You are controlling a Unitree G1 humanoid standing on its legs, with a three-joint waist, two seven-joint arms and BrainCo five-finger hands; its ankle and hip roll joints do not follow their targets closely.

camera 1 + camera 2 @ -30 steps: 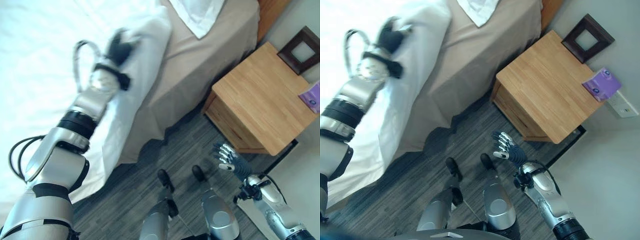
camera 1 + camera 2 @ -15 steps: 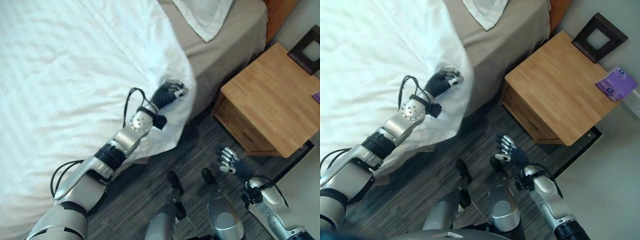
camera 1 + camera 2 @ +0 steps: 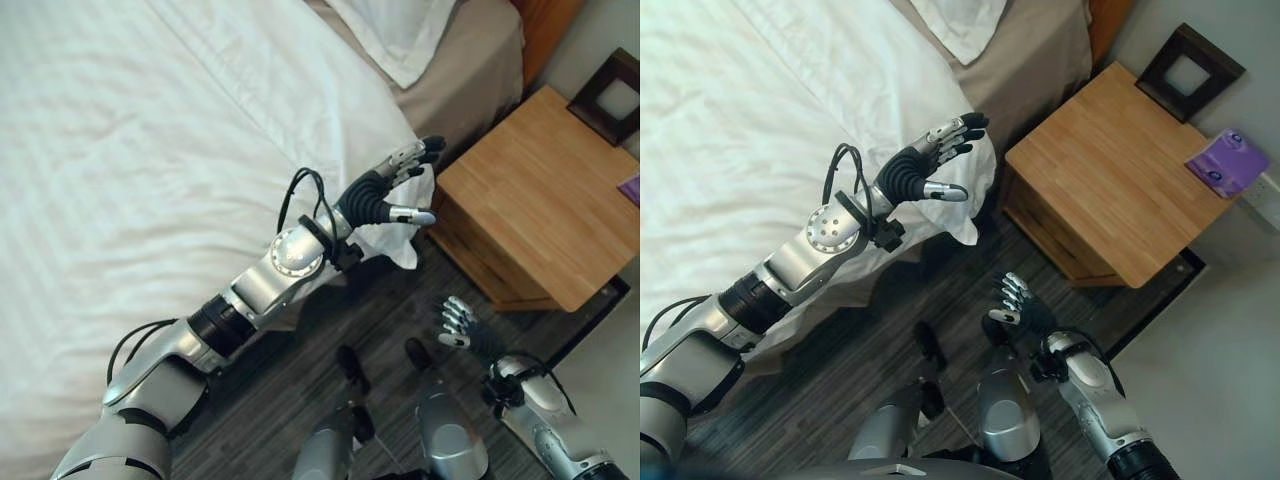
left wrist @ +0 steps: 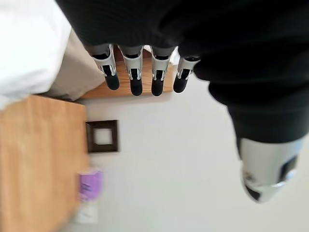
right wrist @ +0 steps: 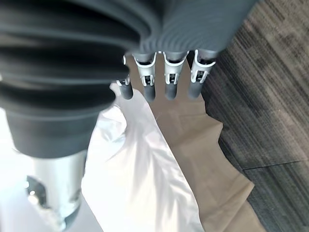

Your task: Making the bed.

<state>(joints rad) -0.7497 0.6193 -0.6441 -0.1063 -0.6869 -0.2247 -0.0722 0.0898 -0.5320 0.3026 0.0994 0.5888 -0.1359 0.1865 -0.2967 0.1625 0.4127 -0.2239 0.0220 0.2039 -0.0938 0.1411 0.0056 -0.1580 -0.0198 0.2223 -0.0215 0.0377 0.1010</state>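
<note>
The white duvet lies spread across most of the bed, its corner hanging off the bed's edge over the dark wood-grain floor, while a strip of tan sheet and a white pillow sit uncovered toward the headboard. I have the left hand held above that hanging corner with its fingers straight and spread, thumb out to the side, gripping nothing; the left wrist view shows the fingertips pointing out at open air toward the wooden nightstand. On that nightstand I can see a dark picture frame and a purple packet. My right hand hangs low over the floor beside the nightstand, fingers relaxed and empty, with the duvet edge and the tan sheet past its fingertips in its own wrist view. I judge the step in hand to be letting go of the duvet after drawing it out over the bed's edge. The next move, as I read it, calls for lifting the left hand clear of the corner, open and empty, over the bed.
</note>
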